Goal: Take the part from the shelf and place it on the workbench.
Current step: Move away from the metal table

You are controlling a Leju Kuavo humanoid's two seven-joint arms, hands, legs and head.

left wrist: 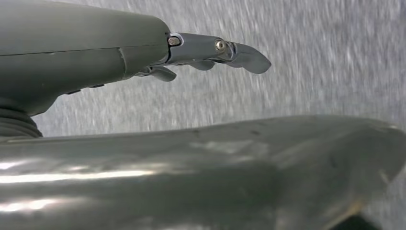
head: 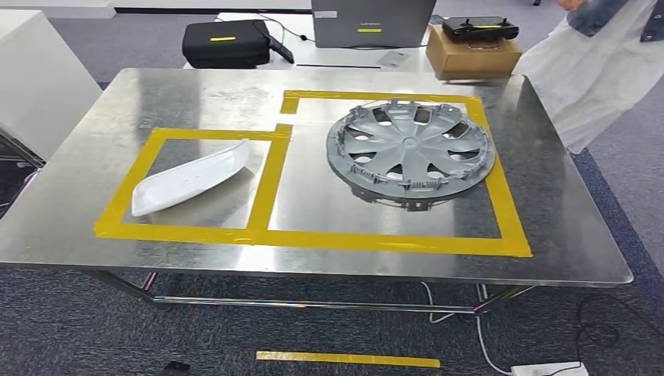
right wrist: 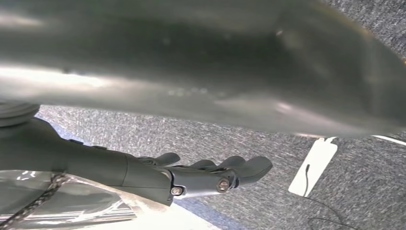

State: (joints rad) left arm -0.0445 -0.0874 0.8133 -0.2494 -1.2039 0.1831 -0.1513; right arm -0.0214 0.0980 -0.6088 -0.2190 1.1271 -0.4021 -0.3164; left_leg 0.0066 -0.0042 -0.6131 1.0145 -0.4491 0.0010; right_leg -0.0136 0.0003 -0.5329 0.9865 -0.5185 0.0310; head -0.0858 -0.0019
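From my station the hubcap (head: 410, 150) and white part (head: 190, 178) beside it already lie on the surface (head: 313, 86), both hands, left hand (left wrist: 143, 52) and right hand (right wrist: 158, 175), hang with fingers loosely apart and empty, so I judge placing done.

The workbench (head: 94, 227) had a brushed steel top, smooth and dully reflective, with glossy yellow tape (head: 313, 237) stuck flat on it in rectangles. The wheel cover (head: 410, 149) looked like matt grey moulded plastic. The white part (head: 188, 178) appeared to be smooth plastic with a soft sheen. Beyond the bench, the cardboard box (head: 472, 56) was plain matt brown, and the black case (head: 225, 42) seemed to be matt fabric. The floor (head: 313, 337) was rough, speckled grey carpet. A person's garment (head: 587, 70) looked like thin white cloth. The left hand (left wrist: 143, 52) and right hand (right wrist: 158, 175) showed smooth grey plastic casing with metal screws.
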